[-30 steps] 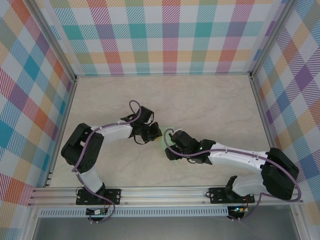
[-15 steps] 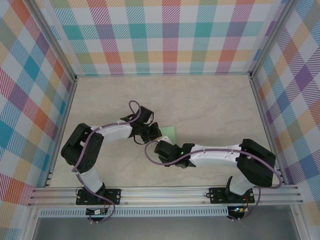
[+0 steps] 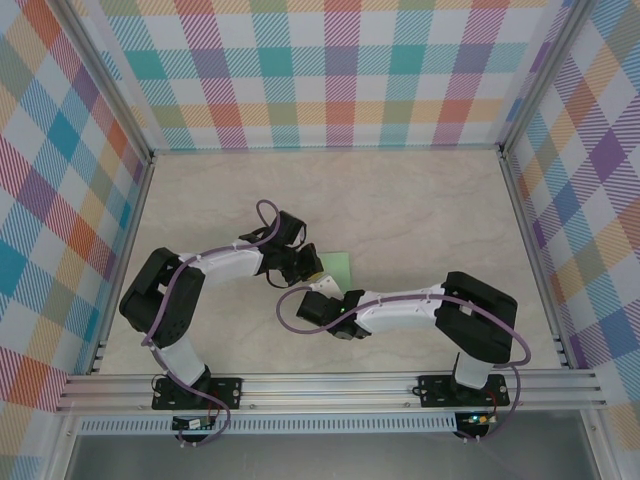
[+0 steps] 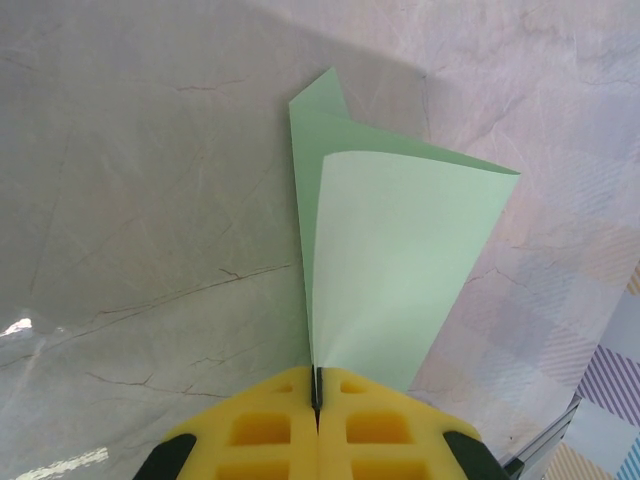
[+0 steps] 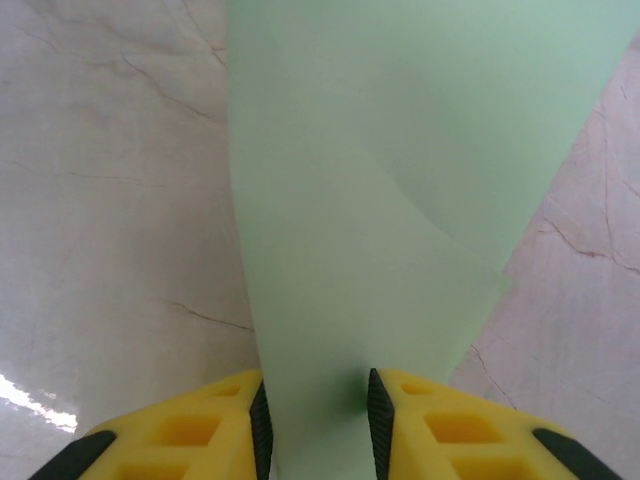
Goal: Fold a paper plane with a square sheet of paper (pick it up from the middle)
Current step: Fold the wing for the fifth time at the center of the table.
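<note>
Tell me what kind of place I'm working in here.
Most likely an enclosed robot test cell rather than a home or factory floor: a marble-look tabletop, plaid-patterned walls closing it in on three sides, and an aluminium rail running along the near edge.

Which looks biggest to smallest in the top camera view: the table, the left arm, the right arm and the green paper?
1. table
2. left arm and right arm: about alike, too close to rank
3. green paper, partly covered by the arms
</note>
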Controlling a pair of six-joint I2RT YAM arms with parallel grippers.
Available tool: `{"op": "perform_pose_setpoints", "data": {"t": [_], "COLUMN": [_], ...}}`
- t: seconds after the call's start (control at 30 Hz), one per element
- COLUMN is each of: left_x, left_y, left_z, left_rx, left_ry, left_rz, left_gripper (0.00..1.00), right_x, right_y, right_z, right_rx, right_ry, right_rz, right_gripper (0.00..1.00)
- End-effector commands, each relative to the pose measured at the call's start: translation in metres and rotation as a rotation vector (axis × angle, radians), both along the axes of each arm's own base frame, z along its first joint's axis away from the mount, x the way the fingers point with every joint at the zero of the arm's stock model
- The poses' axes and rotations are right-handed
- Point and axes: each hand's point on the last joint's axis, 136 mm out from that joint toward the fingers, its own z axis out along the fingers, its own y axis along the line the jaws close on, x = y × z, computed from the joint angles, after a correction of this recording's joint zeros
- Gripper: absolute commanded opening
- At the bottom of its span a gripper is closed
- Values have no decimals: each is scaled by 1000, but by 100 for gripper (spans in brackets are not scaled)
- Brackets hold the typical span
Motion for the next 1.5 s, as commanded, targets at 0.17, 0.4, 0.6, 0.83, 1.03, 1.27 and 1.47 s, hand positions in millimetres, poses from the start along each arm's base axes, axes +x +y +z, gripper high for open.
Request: {"op": "perform_pose_setpoints", "data": {"t": [0.17,0.4,0.6,0.83,1.03,1.27,1.47], "left_x": [3,2,2,5,5,7,8], "left_y": [5,5,9,14,14,15,16], "left_z": [9,11,9,4,-5,-10,-12], "left_rx": [-6,-10,11,46,74,100,114], "left_ry": [-16,-15,-9,7,42,56,68], "left_rz": [5,5,15,23,3,-13,-15], "left_gripper": [0,0,17,48,51,45,18], "right_x": [2,2,2,3,2,1,1], "right_y": [-3,-6,-5,-1,0,-1,1], "right_z": [7,4,5,4,-1,0,0], "right_rx": [-13,-18,-9,30,33,53,59], "right_ry": [-40,-42,-49,-75,-72,-78,-76], "right_rz": [-34,-60,-42,16,36,52,54], "right_gripper": [25,16,8,8,8,10,12]}}
